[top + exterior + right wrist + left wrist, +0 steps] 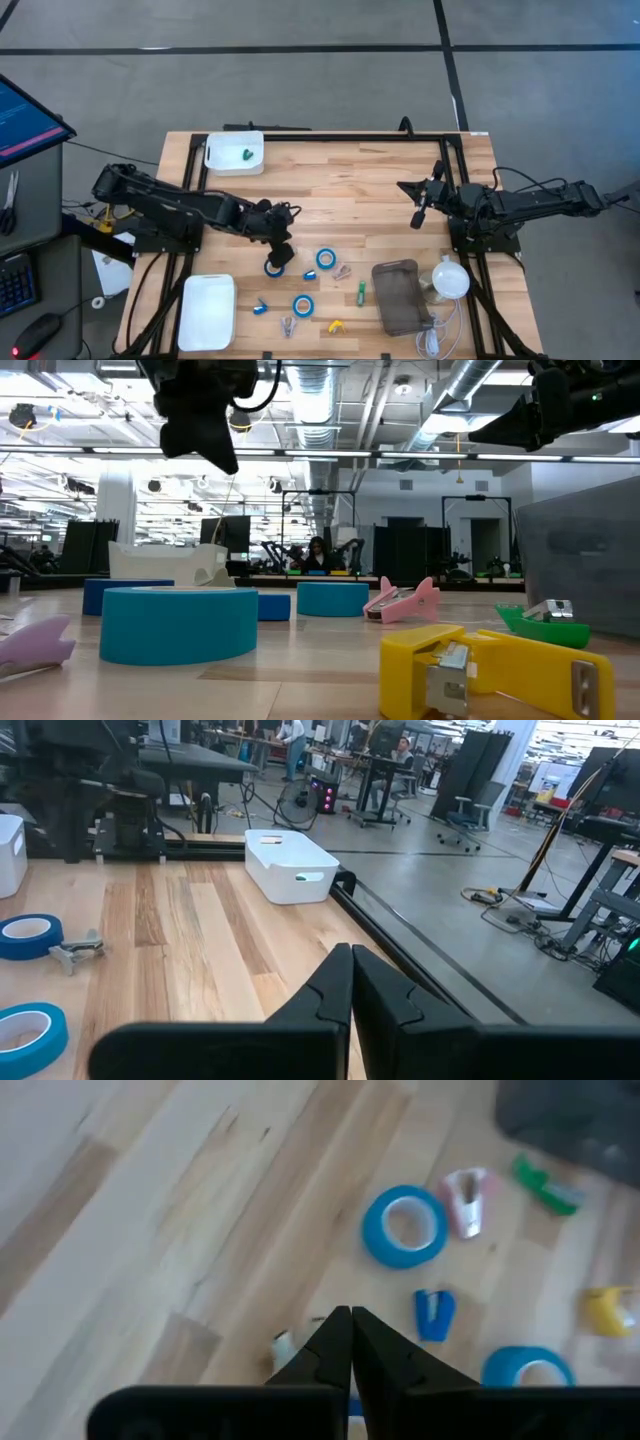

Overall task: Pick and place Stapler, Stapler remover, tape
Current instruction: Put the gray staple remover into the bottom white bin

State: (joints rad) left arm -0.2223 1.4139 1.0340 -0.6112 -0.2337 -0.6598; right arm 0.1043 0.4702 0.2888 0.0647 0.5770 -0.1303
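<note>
Three blue tape rolls lie flat on the wooden table: one (275,268) just below my left gripper, one (325,259) beside a pink stapler remover (342,271), one (303,305) nearer the front edge. A small green stapler (361,291) and a yellow one (336,326) lie to the right of them. My left gripper (281,250) hangs shut above the table, tipped downward; in its wrist view (350,1320) the tape (405,1227) and pink remover (466,1200) lie ahead of it. My right gripper (420,215) waits shut in the air at the table's right.
A white bin (235,152) with a green piece in it stands at the far left, another white bin (207,312) at the near left. A blue remover (260,308) and a pale one (288,325) lie near the front. A grey bin (400,297) and a white round thing (451,278) sit near right.
</note>
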